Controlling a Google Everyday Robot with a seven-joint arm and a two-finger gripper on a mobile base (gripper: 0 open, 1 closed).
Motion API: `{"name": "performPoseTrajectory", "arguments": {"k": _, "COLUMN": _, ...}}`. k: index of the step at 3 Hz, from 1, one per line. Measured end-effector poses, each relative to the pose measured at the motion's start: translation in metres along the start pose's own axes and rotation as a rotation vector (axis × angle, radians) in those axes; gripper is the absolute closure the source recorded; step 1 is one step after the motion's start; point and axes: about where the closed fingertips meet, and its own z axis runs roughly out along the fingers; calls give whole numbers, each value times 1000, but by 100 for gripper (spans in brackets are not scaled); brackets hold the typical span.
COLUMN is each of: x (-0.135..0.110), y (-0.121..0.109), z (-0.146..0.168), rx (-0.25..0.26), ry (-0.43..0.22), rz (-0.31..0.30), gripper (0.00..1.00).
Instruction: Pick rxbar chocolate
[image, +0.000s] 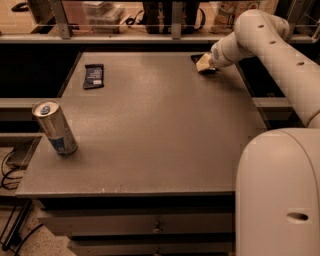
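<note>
My gripper (204, 64) is at the far right of the table, low over its surface, at the end of the cream arm that reaches in from the right. A small black flat thing, which looks like the rxbar chocolate (195, 58), shows as a dark corner just behind and to the left of the gripper. Most of it is hidden by the gripper. Whether the gripper touches it I cannot tell.
A dark navy-blue bar wrapper with a white label (94, 76) lies flat at the far left of the grey table (160, 125). A silver and blue can (55, 128) stands upright near the left front edge. A rail and shelf run behind the table.
</note>
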Motion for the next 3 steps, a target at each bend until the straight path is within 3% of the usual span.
{"name": "performPoseTrajectory", "arguments": {"k": 1, "x": -41, "y": 6, "z": -46, "rx": -8, "ry": -65, "rz": -89, "gripper": 100}}
{"name": "performPoseTrajectory", "arguments": {"k": 2, "x": -103, "y": 17, "z": -122, "rx": -13, "ry": -180, "rz": -232, "gripper": 100}}
{"name": "performPoseTrajectory", "arguments": {"k": 3, "x": -131, "y": 29, "z": -163, "rx": -34, "ry": -236, "rz": -308, "gripper": 100}}
